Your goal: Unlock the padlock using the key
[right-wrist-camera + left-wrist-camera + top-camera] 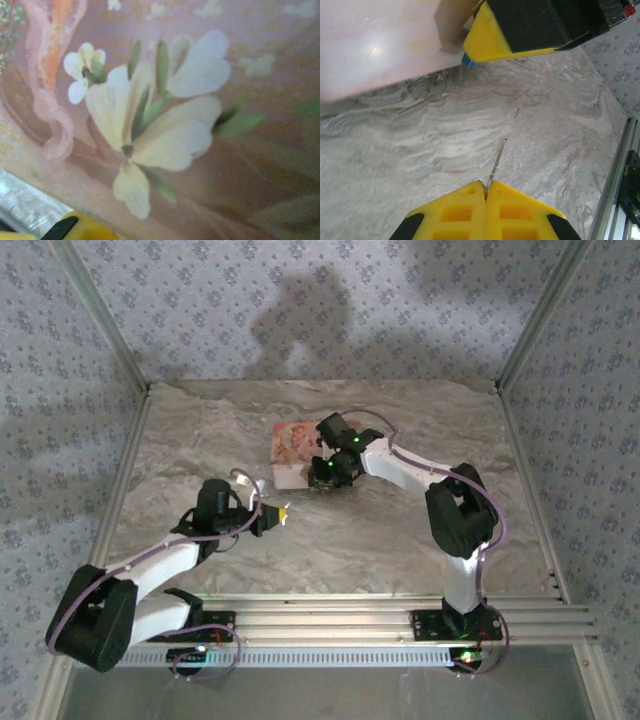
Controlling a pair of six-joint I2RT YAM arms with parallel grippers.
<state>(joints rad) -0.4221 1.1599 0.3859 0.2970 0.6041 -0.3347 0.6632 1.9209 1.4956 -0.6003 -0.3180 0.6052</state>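
Overhead view is dim, with a broad shadow on the back wall [300, 315]. Left wrist view shows white glare on the blurred pink box [395, 45]; right wrist view is out of focus.

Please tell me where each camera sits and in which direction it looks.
Top external: above and behind the bases, looking down on the table; both arms, left gripper and right gripper show.
Left wrist: low over the table, facing the pink box; its shut fingers pinch a thin metal strip.
Right wrist: close against the pink box's flower picture; its yellow fingertip shows.
Shared: all three see the pink box.
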